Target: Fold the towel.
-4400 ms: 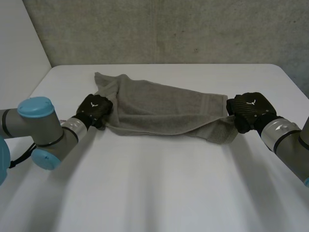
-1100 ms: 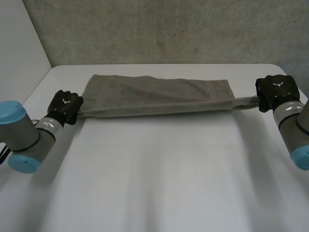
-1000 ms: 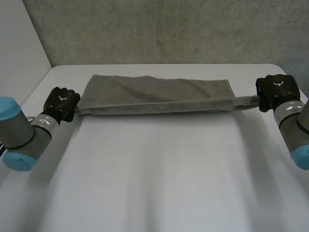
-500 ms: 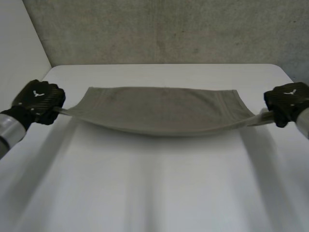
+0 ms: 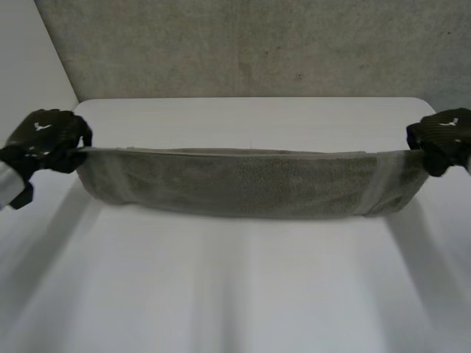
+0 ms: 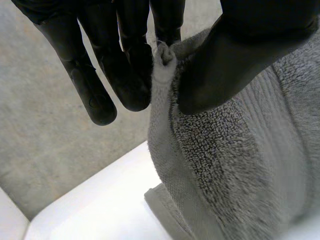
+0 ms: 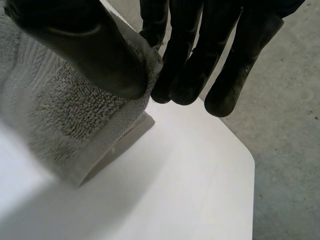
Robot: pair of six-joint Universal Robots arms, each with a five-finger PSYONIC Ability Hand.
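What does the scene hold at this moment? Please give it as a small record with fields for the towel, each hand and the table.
towel: grey, stretched wide between both hands, hanging as a long band
left hand: pinches one upper corner between thumb and fingers
right hand: pinches the other upper corner the same way
table: white, below the towel
lower edge: seems to reach the table; contact uncertain
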